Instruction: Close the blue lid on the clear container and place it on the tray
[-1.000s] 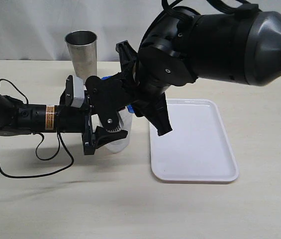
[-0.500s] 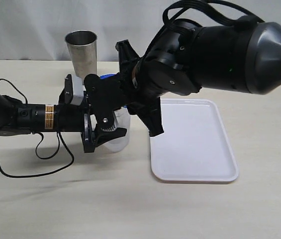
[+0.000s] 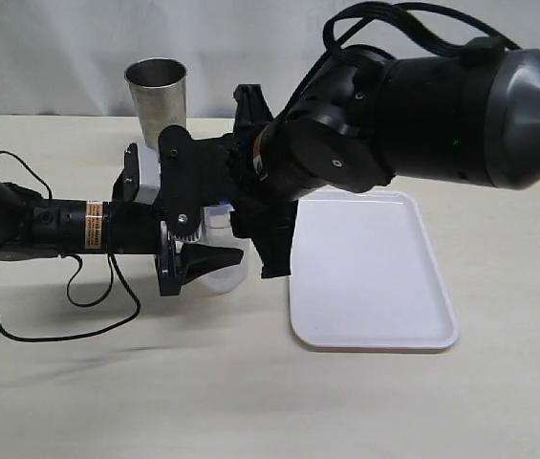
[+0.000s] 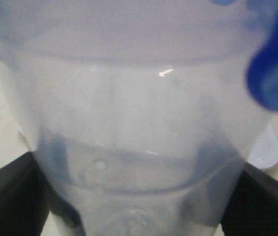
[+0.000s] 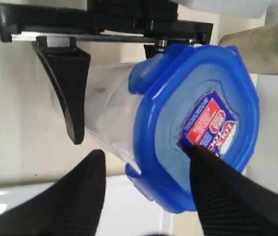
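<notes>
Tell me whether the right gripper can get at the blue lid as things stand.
Probably yes. The right gripper hangs open right at the blue lid, one finger over its top, nothing between. The left gripper grips the clear container lower down, clear of the lid.

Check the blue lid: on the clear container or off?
On. The right wrist view shows the blue lid capping the clear container at its rim. Whether its flaps are snapped down, cannot tell.
</notes>
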Action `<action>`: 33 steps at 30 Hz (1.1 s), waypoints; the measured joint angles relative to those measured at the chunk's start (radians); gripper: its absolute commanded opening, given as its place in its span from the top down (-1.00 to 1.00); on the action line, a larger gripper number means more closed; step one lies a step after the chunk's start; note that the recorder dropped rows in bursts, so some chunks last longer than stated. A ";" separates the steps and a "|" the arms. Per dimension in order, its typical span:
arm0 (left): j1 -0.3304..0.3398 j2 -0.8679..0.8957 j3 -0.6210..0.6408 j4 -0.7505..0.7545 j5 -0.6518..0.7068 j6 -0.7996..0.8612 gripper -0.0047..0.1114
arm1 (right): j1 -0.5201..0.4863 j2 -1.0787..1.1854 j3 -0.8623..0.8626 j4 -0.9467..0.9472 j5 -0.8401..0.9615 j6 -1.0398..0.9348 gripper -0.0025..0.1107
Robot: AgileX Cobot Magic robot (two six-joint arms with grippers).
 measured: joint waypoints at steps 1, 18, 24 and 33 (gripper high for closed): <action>0.000 0.000 0.000 0.005 -0.005 0.003 0.92 | 0.000 -0.007 0.001 0.028 0.004 0.012 0.01; -0.009 0.000 0.000 -0.029 -0.019 0.292 0.92 | -0.122 -0.086 -0.242 0.734 0.353 0.060 0.02; -0.009 0.000 0.000 -0.022 -0.019 0.329 0.92 | -0.170 -0.067 -0.338 0.683 0.457 0.317 0.02; -0.009 0.000 0.000 -0.010 -0.019 0.333 0.92 | -0.357 0.094 -0.374 0.788 0.526 0.315 0.06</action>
